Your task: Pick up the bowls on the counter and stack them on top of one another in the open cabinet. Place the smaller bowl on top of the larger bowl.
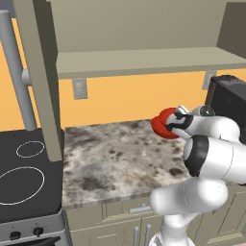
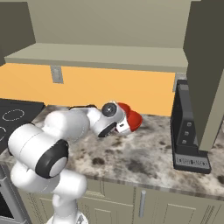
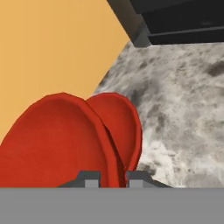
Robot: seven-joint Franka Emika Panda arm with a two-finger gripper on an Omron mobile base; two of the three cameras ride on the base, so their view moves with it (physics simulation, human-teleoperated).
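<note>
- Your claw [image 3: 112, 178] is clamped on the rim of a red bowl [image 3: 61, 144]: in the hand view the two dark tips sit close together with the bowl's wall pinched between them.
- You will find no readable writing, brand or label on anything here.
- A black appliance [image 2: 189, 131] stands on the counter [image 1: 120, 158] just to the right of the bowl, under the cabinet's right side.
- Left of the counter lies the black stovetop [image 1: 24, 178] with white rings; an outlet plate [image 1: 79, 88] sits on the orange wall.
- The open cabinet [image 1: 144, 60] shelf runs above, well apart from the claw.
- The bowl [image 1: 163, 123] hangs tilted at the claw, above the counter near the back wall.
</note>
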